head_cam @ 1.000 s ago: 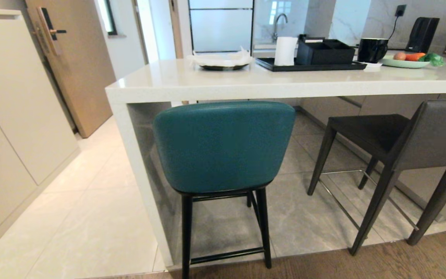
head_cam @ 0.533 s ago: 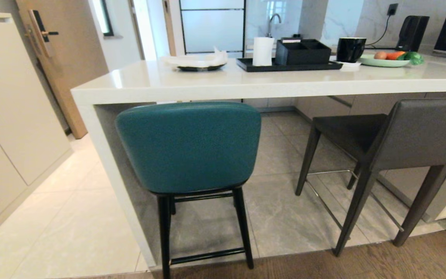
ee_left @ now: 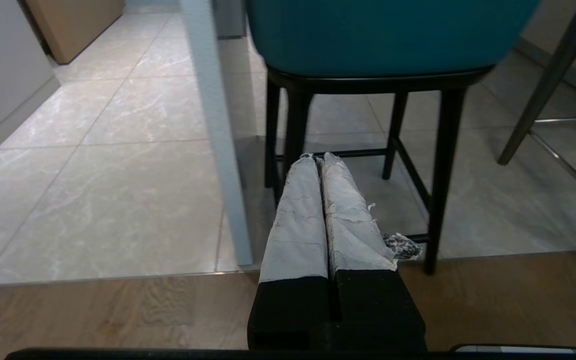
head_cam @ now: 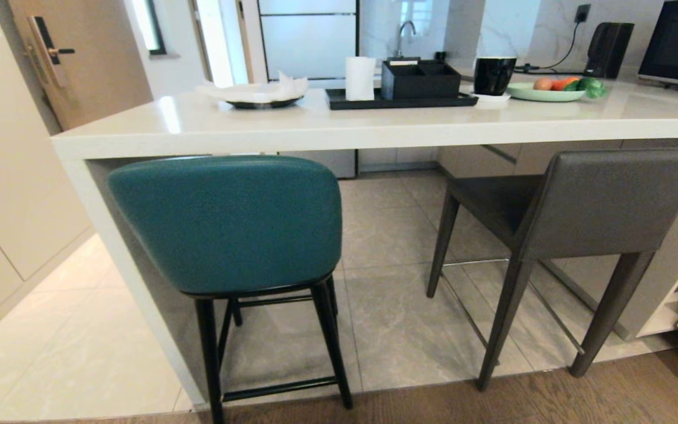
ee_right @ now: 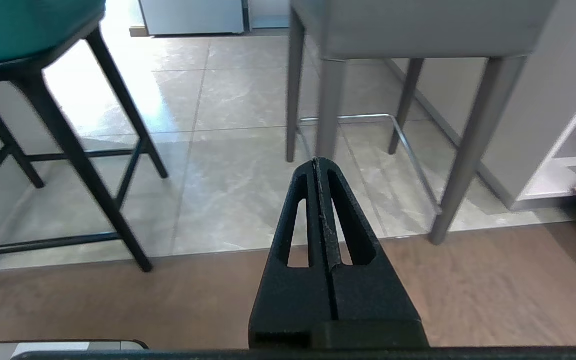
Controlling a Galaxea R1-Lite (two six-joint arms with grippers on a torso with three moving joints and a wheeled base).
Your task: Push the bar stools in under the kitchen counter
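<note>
Nearest the counter's open side, both grippers hang low over the wood floor, each pressed together and empty: the left gripper faces the teal stool, the right gripper the grey stool. Both stools stand backs outward, only partly under the counter beyond.
</note>
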